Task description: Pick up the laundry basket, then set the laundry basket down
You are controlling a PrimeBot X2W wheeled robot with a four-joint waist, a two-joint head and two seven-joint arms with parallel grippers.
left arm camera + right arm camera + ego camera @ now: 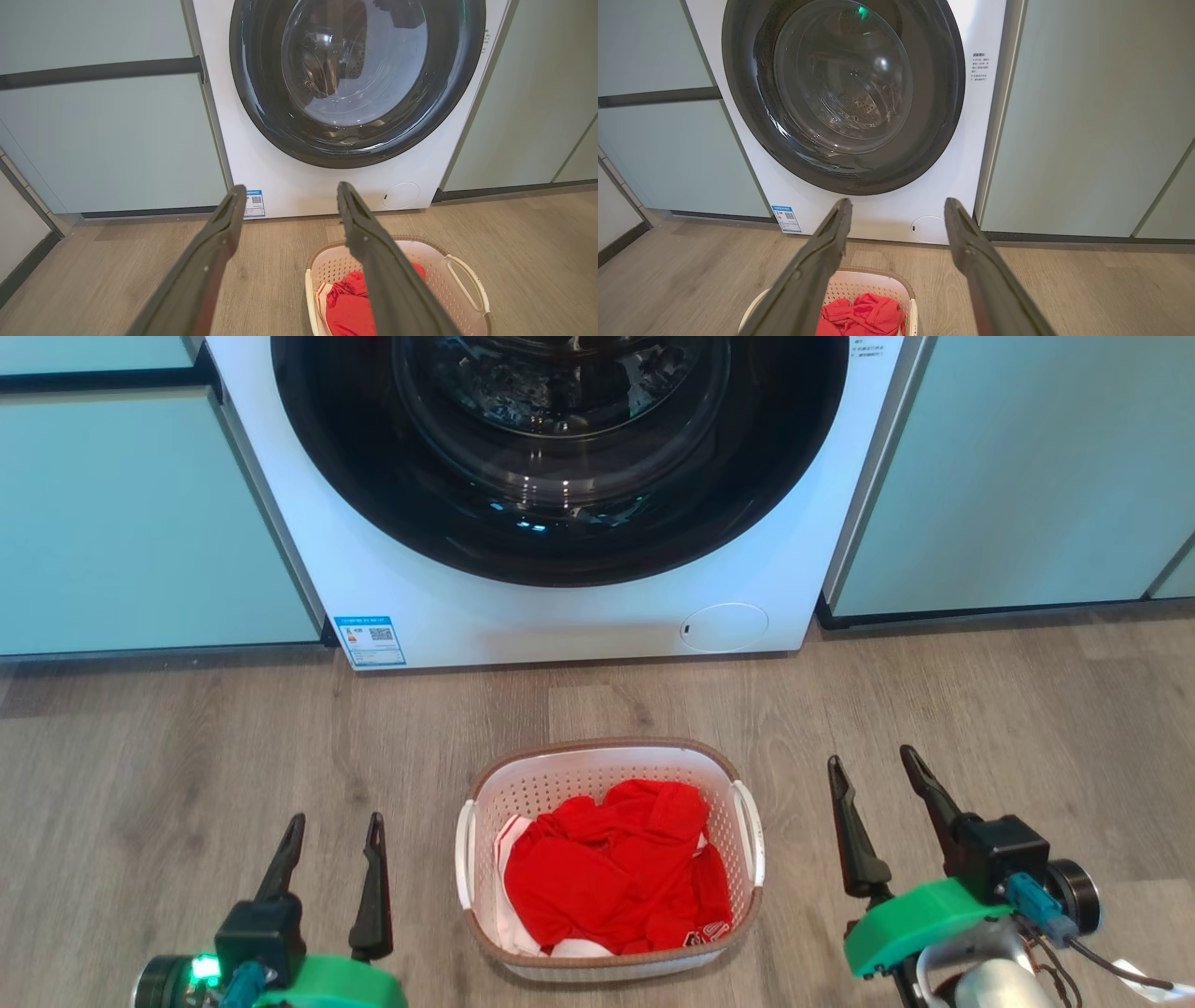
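The laundry basket [611, 765] rests on the wooden floor in front of the washing machine, white and perforated with a brown rim and a white handle on each side. Red clothing [616, 873] fills it. My left gripper [338, 831] stands open to the basket's left, a short gap away from the left handle [463, 859]. My right gripper [873, 765] stands open to the basket's right, apart from the right handle [752, 840]. The basket [434, 266] lies low and right in the left wrist view, and the basket [878, 284] lies low and left in the right wrist view.
A white front-loading washing machine [560, 607] with a dark round door stands just behind the basket. Pale green cabinet fronts [140, 523] flank it on both sides. Bare wooden floor [187, 756] spreads left and right of the basket.
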